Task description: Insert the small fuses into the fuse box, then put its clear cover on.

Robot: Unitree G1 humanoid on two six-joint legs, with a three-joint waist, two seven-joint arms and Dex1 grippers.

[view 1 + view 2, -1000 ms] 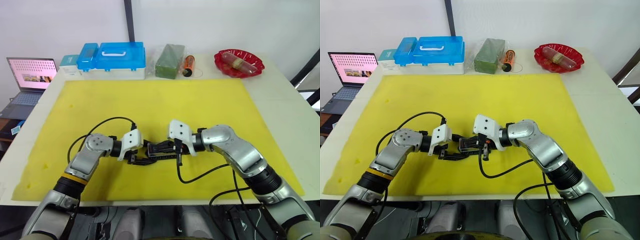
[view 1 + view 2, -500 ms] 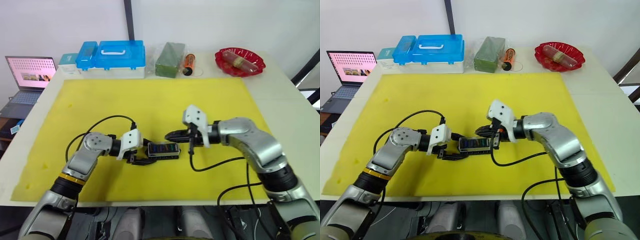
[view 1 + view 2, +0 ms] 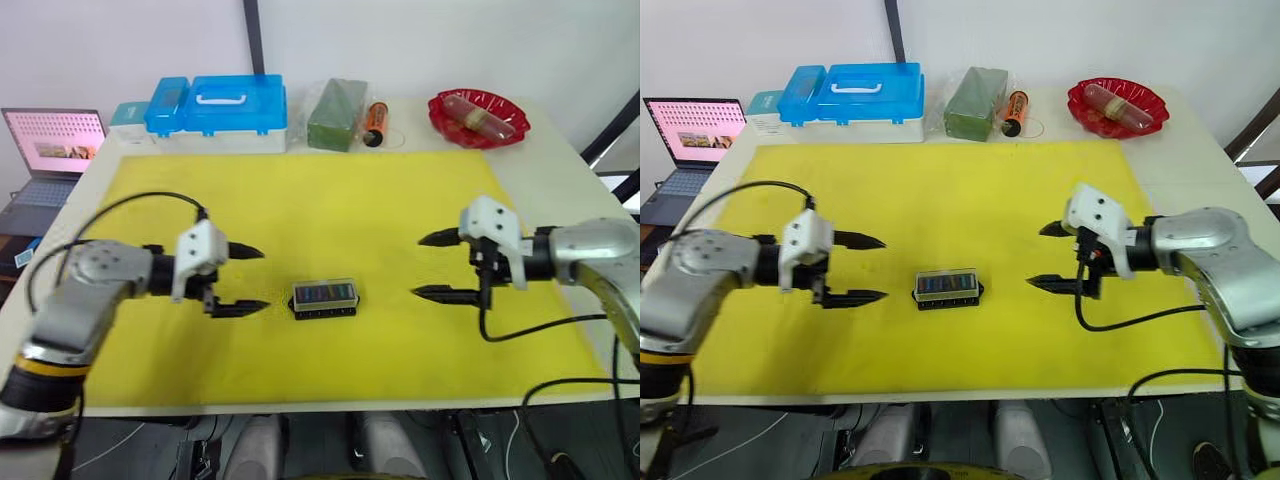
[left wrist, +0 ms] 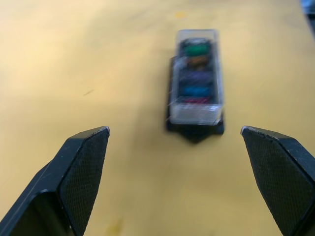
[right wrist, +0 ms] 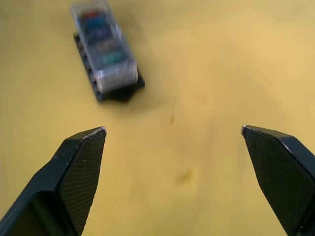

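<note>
The fuse box (image 3: pixel 325 298) lies alone on the yellow mat (image 3: pixel 300 200), near its front middle. It is a small black block with the clear cover (image 4: pixel 197 105) seated on top. Through the cover I see the small fuses (image 4: pixel 196 91) in a row, in green, orange, purple, teal and red. My left gripper (image 3: pixel 262 278) hovers open to the left of the box, a short gap away. My right gripper (image 3: pixel 417 266) hovers open to its right, farther off. Both point at the box and neither touches it. Nothing sits between either pair of fingers.
Along the table's far edge stand a blue lidded case (image 3: pixel 228 108), a green block in a clear bag (image 3: pixel 338 117), an orange cylinder (image 3: pixel 377 125) and a red bowl (image 3: pixel 478 118). A laptop (image 3: pixel 50 140) sits off the table's left side.
Both grippers have opened and drawn away from the fuse box, the left one to the left and the right one to the right. The box stays on the mat.
</note>
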